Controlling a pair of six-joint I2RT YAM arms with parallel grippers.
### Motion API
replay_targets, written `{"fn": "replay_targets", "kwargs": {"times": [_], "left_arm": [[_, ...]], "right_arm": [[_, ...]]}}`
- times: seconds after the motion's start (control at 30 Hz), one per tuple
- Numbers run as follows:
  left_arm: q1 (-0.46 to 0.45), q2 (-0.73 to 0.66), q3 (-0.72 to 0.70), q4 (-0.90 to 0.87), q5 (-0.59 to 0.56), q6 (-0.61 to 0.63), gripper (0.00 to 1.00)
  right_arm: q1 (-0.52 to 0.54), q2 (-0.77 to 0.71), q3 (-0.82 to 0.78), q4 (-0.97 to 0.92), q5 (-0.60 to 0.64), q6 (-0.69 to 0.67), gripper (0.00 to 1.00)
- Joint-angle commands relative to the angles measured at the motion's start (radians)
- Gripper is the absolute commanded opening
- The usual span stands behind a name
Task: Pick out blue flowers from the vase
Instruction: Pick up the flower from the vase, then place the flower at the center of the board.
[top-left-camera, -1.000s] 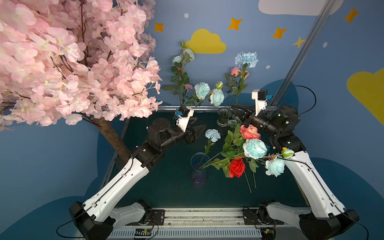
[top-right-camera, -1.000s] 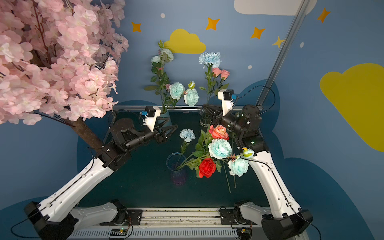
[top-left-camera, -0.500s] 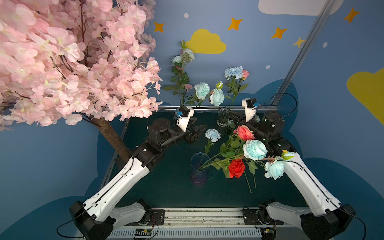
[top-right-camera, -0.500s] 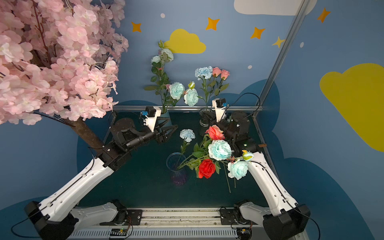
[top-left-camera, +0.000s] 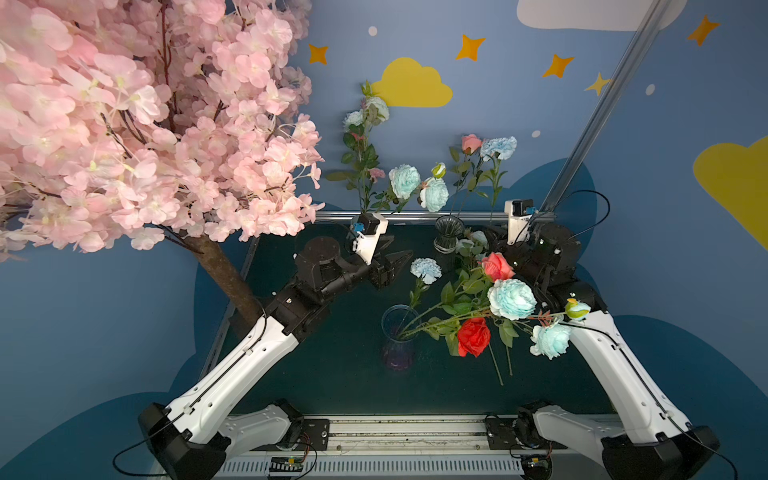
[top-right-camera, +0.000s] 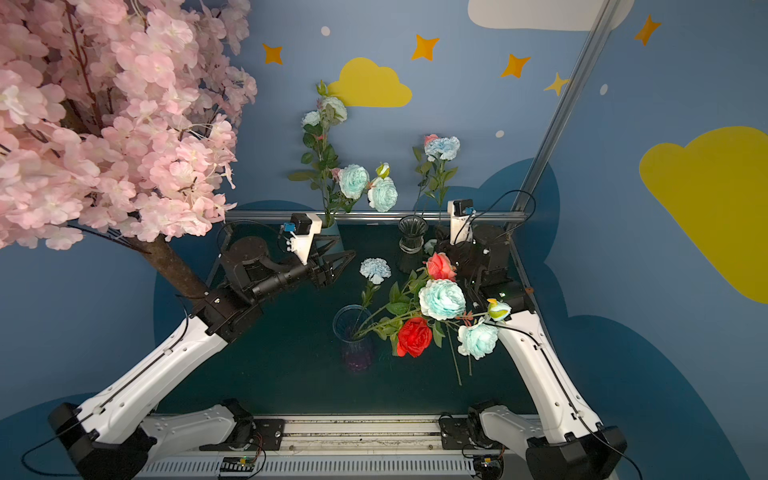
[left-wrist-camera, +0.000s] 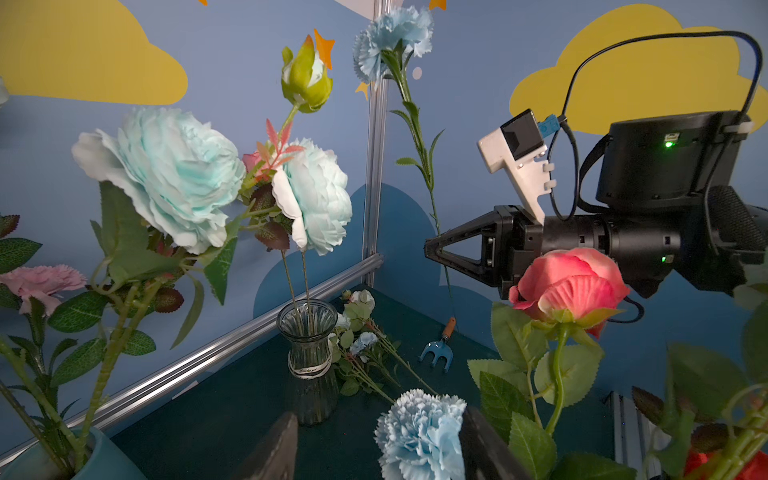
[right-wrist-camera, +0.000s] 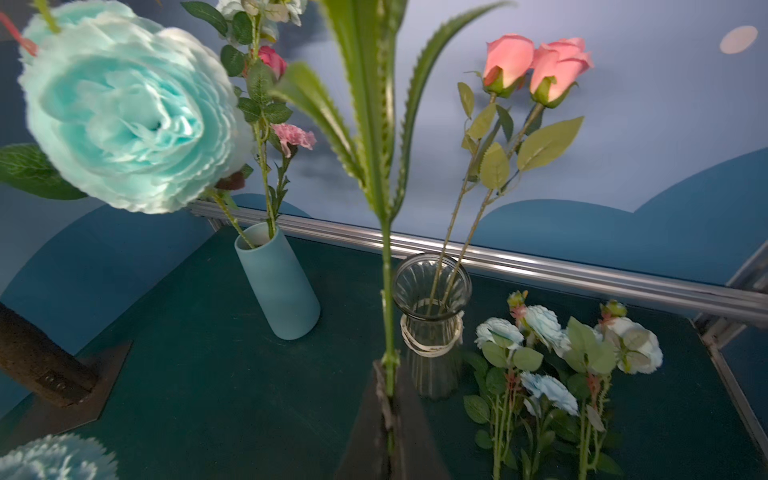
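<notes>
Since a second ago your right arm has swung in, come back out and sunk a little, so the blue carnation (top-left-camera: 498, 147) it carries now stands lower against the wall, its head beside the pink rosebuds (top-left-camera: 471, 143); your left arm has not shifted. The blossom tree (top-left-camera: 124, 124) fills the upper left of the view, well apart from the clear vase. Beyond and right of that vase the right gripper (right-wrist-camera: 389, 409) is pinched tight on the carnation's bare lower stalk (right-wrist-camera: 388, 291). Beyond and left of it the left gripper (top-left-camera: 401, 247) waits with jaws apart and empty, a second carnation (top-left-camera: 426, 270) from the vase nodding just beside its tips. Leaning out right of the vase, mixed with a red rose (top-left-camera: 473, 336) and a salmon rose (top-left-camera: 496, 266), are the blue flowers (top-right-camera: 441, 299) left to pull: a large head (top-left-camera: 512, 299), a smaller head (top-left-camera: 550, 340) and a green bud (top-left-camera: 577, 308). More blue stems (right-wrist-camera: 540, 326) already lie on the table (top-left-camera: 332, 374) beyond the vase, by the back corner. Expect these stems to be light and springy, likely wire under plastic, with soft cloth heads that crush and leaves that snag their neighbours. Take each on the bare stalk just above the vase's rim, never the head, and draw along its lean, since that glass looks easy to tip.
</notes>
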Motion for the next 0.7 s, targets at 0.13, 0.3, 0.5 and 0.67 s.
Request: {"fn": "replay_targets", "kwargs": {"times": [0.13,0.3,0.5,0.67], "left_arm": [[0.002,-0.032,-0.018,0.02,-0.032,0.015,0.62],[0.004,-0.04,-0.032,0.017,-0.084,0.038,0.62],[0.006,-0.091,-0.163,0.069,-0.208,0.032,0.63],[0.017,-0.133,-0.207,0.073,-0.251,0.049,0.64]], "right_arm": [[-0.077,0.034,0.02,-0.268,0.018,0.002,0.0],[-0.127,0.052,-0.058,-0.34,0.072,-0.012,0.0],[-0.184,0.1,-0.14,-0.366,0.112,-0.012,0.0],[-0.195,0.161,-0.142,-0.373,0.116,0.001,0.0]]}}
